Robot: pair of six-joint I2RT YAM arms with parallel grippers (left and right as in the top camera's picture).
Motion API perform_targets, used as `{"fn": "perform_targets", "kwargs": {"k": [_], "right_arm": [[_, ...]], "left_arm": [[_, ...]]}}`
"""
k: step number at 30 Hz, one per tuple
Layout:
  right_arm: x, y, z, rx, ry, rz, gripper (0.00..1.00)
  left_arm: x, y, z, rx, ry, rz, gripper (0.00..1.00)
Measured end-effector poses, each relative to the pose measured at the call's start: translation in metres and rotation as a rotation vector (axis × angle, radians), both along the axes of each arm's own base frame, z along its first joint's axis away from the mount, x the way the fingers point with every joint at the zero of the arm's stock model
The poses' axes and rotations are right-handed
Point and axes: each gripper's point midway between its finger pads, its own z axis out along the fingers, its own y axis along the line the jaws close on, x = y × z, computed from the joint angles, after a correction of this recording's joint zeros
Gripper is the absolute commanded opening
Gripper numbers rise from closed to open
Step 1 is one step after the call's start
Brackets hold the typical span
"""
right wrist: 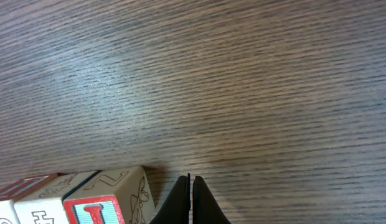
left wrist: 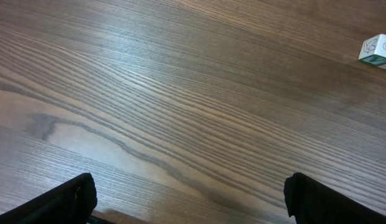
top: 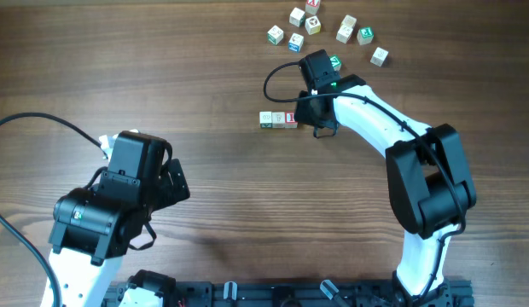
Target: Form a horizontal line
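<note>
Three letter blocks (top: 278,119) lie side by side in a short horizontal row at the table's middle. In the right wrist view the row's end block (right wrist: 106,196) has a red letter face and sits just left of my right gripper (right wrist: 190,186), which is shut and empty, fingertips at the table. In the overhead view the right gripper (top: 320,128) is just right of the row. Several loose blocks (top: 320,24) lie scattered at the top; a green one (top: 334,62) peeks out beside the right wrist. My left gripper (left wrist: 190,196) is open and empty over bare wood, at lower left in the overhead view (top: 166,183).
One white and green block (left wrist: 376,51) shows at the left wrist view's upper right edge. Black cables run from both arms. The arm bases and a black rail (top: 281,294) stand at the table's front edge.
</note>
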Motion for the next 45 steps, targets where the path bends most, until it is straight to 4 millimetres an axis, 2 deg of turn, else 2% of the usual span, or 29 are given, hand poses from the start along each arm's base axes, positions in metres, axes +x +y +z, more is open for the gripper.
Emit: {"fn": "perform_targets", "kwargs": {"k": [3, 5, 6, 7, 8, 9, 10, 11, 12, 13, 14, 15, 18, 21, 25, 28, 32, 37, 41, 45], "right_arm": [[-0.007, -0.005, 0.003, -0.02, 0.024, -0.007, 0.04], [-0.009, -0.009, 0.023, -0.028, -0.005, -0.011, 0.05], [-0.006, -0.012, 0.044, -0.031, -0.05, -0.011, 0.05], [-0.003, -0.014, 0.064, -0.032, -0.1, -0.013, 0.11], [-0.001, -0.018, 0.088, -0.033, -0.16, -0.013, 0.27], [0.001, -0.022, 0.131, -0.026, -0.264, -0.012, 0.56], [0.0, -0.027, 0.164, -0.019, -0.343, -0.018, 0.91], [-0.005, -0.034, 0.203, -0.012, -0.434, -0.022, 1.0], [-0.014, -0.042, 0.242, 0.001, -0.526, -0.029, 1.0], [-0.023, -0.048, 0.27, 0.013, -0.589, -0.036, 1.0], [-0.03, -0.054, 0.286, 0.009, -0.629, -0.041, 1.0], [-0.054, -0.066, 0.333, 0.044, -0.738, -0.054, 1.0], [-0.093, -0.086, 0.385, 0.087, -0.876, -0.081, 1.0], [-0.123, -0.1, 0.417, 0.124, -0.975, -0.099, 1.0], [-0.152, -0.113, 0.438, 0.157, -1.045, -0.11, 1.0], [-0.17, -0.124, 0.442, 0.145, -1.064, -0.118, 1.0], [-0.179, -0.139, 0.425, 0.05, -1.01, -0.139, 1.0], [-0.175, -0.156, 0.406, -0.022, -0.986, -0.199, 1.0], [-0.176, -0.175, 0.397, -0.02, -1.083, -0.287, 1.0], [-0.191, -0.188, 0.381, 0.036, -1.256, -0.34, 1.0]], "left_arm": [[0.0, 0.0, 0.0, 0.0, 0.0, 0.0, 1.0], [0.0, 0.0, 0.0, 0.0, 0.0, 0.0, 1.0], [0.0, 0.0, 0.0, 0.0, 0.0, 0.0, 1.0], [0.0, 0.0, 0.0, 0.0, 0.0, 0.0, 1.0], [0.0, 0.0, 0.0, 0.0, 0.0, 0.0, 1.0], [0.0, 0.0, 0.0, 0.0, 0.0, 0.0, 1.0], [0.0, 0.0, 0.0, 0.0, 0.0, 0.0, 1.0], [0.0, 0.0, 0.0, 0.0, 0.0, 0.0, 1.0], [0.0, 0.0, 0.0, 0.0, 0.0, 0.0, 1.0], [0.0, 0.0, 0.0, 0.0, 0.0, 0.0, 1.0], [0.0, 0.0, 0.0, 0.0, 0.0, 0.0, 1.0], [0.0, 0.0, 0.0, 0.0, 0.0, 0.0, 1.0], [0.0, 0.0, 0.0, 0.0, 0.0, 0.0, 1.0], [0.0, 0.0, 0.0, 0.0, 0.0, 0.0, 1.0], [0.0, 0.0, 0.0, 0.0, 0.0, 0.0, 1.0], [0.0, 0.0, 0.0, 0.0, 0.0, 0.0, 1.0], [0.0, 0.0, 0.0, 0.0, 0.0, 0.0, 1.0], [0.0, 0.0, 0.0, 0.0, 0.0, 0.0, 1.0], [0.0, 0.0, 0.0, 0.0, 0.0, 0.0, 1.0], [0.0, 0.0, 0.0, 0.0, 0.0, 0.0, 1.0]]}}
